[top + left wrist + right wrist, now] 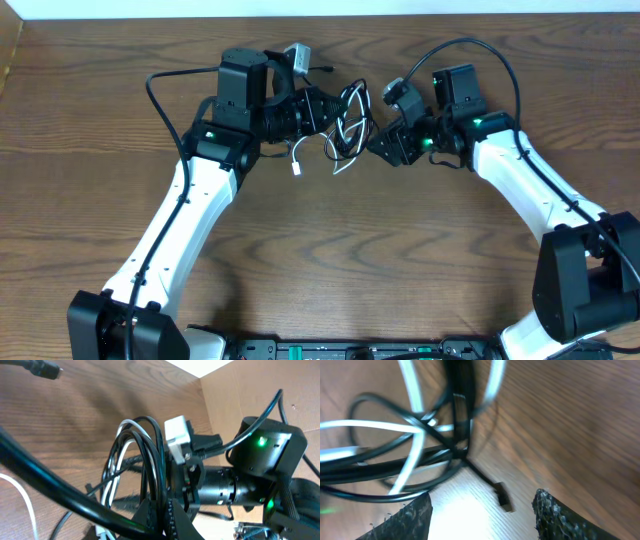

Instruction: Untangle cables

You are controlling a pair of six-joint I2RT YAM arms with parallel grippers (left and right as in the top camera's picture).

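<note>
Untangling looks barely started, by my read: black cable (pixel 152 460) and white cable (pixel 297 165) loop through each other in one knot between the two arms, over the table (pixel 330 260). Left gripper (pixel 325 112) is clamped shut on the cables at the knot's left side. Right gripper (pixel 385 143) sits just right of the knot, fingers (pixel 415 515) spread, a black cable end between them. White plug end trails loose near the left gripper. Left to do: separate the loops and lay each cord out alone. Count: two cables, one black, one white; two grippers.
</note>
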